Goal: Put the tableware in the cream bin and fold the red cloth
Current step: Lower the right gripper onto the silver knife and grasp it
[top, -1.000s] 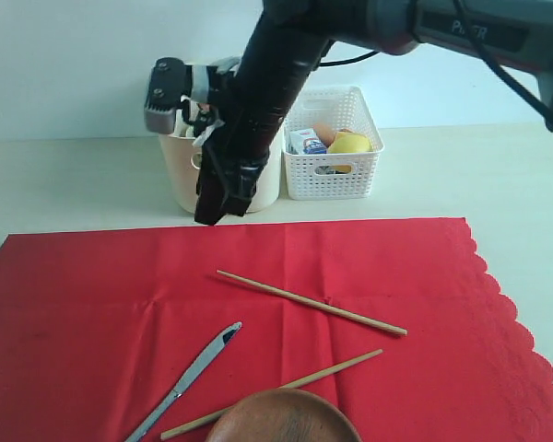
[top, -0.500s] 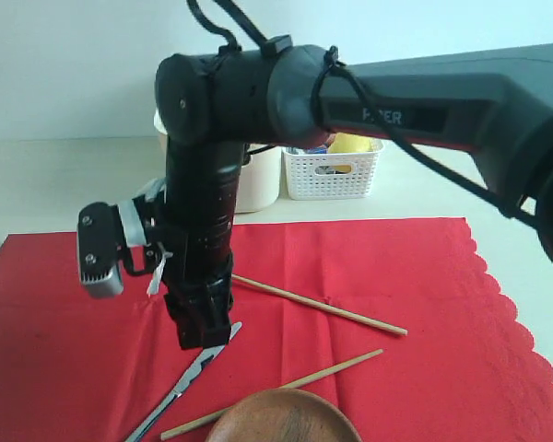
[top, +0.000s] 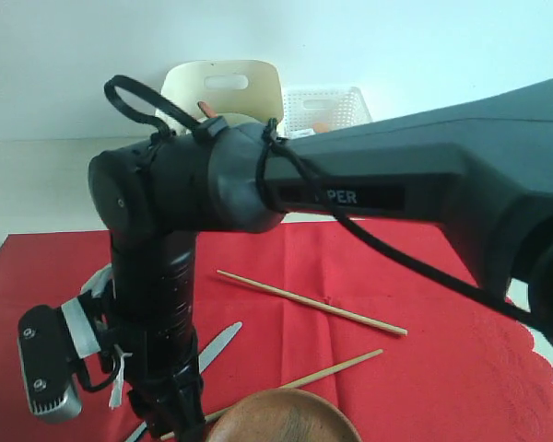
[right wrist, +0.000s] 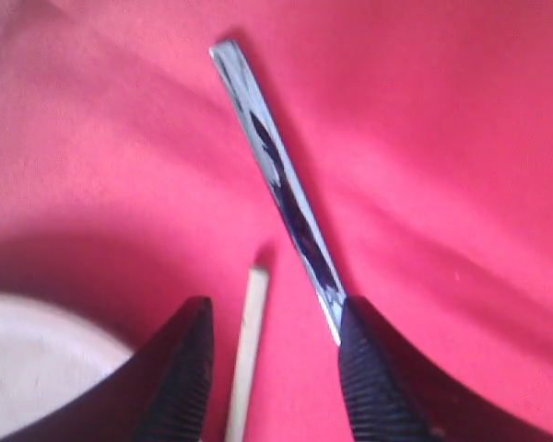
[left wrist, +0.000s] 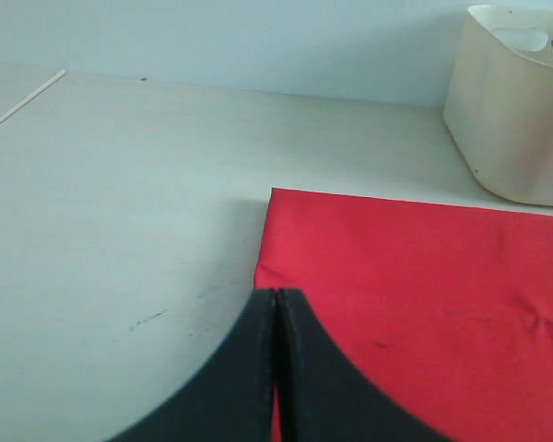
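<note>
Your right claw [right wrist: 273,331] is apart above the red cloth [right wrist: 442,138]. The metal knife [right wrist: 276,184] lies at the gap's edge, a chopstick [right wrist: 247,350] inside. Shift over so you pinch only the knife.

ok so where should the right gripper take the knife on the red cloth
Mid-length, from straight above: the metal knife lies flat on the red cloth, so pinch across its narrow width. The open right gripper now straddles a chopstick end, the knife beside one finger, so probably shift sideways first.
</note>
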Available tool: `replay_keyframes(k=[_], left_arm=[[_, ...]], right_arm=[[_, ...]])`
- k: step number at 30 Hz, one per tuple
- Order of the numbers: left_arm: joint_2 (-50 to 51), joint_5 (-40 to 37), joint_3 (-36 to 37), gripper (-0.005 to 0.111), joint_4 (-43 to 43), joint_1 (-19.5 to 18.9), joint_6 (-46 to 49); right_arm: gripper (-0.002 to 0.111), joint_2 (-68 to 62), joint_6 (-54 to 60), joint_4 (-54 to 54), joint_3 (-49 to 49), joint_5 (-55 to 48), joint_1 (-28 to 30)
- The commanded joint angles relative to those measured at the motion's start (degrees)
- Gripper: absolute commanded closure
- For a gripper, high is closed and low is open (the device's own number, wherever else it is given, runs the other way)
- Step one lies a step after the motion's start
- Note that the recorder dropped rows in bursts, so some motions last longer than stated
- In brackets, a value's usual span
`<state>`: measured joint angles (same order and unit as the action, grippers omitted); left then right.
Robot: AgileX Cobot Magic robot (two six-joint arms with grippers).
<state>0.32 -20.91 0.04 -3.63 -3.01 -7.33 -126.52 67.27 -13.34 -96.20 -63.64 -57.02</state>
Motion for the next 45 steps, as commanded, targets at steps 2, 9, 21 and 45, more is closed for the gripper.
replay_keyframes(k=[2,9,21,45], left_arm=[[-0.32,0.69,-0.04,0.106,-0.32,0.27,0.01],[-0.32,0.69,-0.04,0.106,-0.32,0.27,0.01],[-0.32,0.69,-0.04,0.106,-0.32,0.27,0.01],[-0.32,0.69,-0.04,0.106,-0.32,0.27,0.01]], right_arm=[[0.066,0.47,1.78,-0.23,1.51,4.30,-2.26],[0.066,-2.02,1.90,-1.51,1.60,6.85,-2.64],[0.068,-5.01,1.68,-1.83,1.60,11.34,-2.64],[0.108,-1.91,-0.07,0.47,-1.40,11.38,-2.50]])
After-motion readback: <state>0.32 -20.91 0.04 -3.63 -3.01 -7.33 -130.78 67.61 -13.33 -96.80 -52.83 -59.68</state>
